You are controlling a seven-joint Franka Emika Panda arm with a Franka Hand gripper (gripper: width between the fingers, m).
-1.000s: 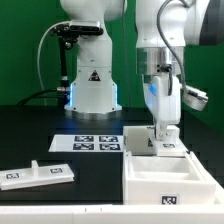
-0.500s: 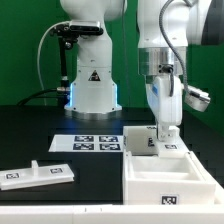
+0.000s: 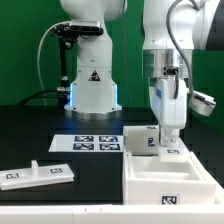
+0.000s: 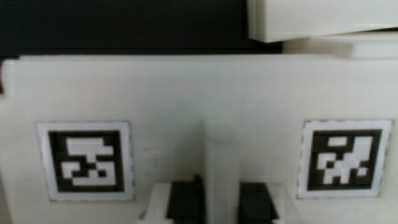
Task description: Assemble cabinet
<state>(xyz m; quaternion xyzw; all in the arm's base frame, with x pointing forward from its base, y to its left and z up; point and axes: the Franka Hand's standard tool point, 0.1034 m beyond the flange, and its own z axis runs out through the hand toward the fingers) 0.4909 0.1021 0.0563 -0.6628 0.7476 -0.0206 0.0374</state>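
The cabinet's large white box (image 3: 166, 178) stands at the exterior view's right, with a tag on its front face. Behind it stands a white tagged piece (image 3: 148, 143). My gripper (image 3: 167, 138) reaches straight down onto the box's back part. In the wrist view its dark fingers (image 4: 182, 198) stand close on either side of a white ridge, the gripper (image 4: 219, 195) shut on the white cabinet piece (image 4: 196, 100), which bears two tags. One flat white cabinet panel lies at the exterior view's left.
The marker board (image 3: 98, 143) lies flat in front of the white robot base (image 3: 92, 85). A black cable loops behind the base. Another white part (image 4: 329, 20) shows beyond the held piece in the wrist view.
My arm and gripper have shifted slightly toward the exterior view's right. The box and the panel have stayed in place.
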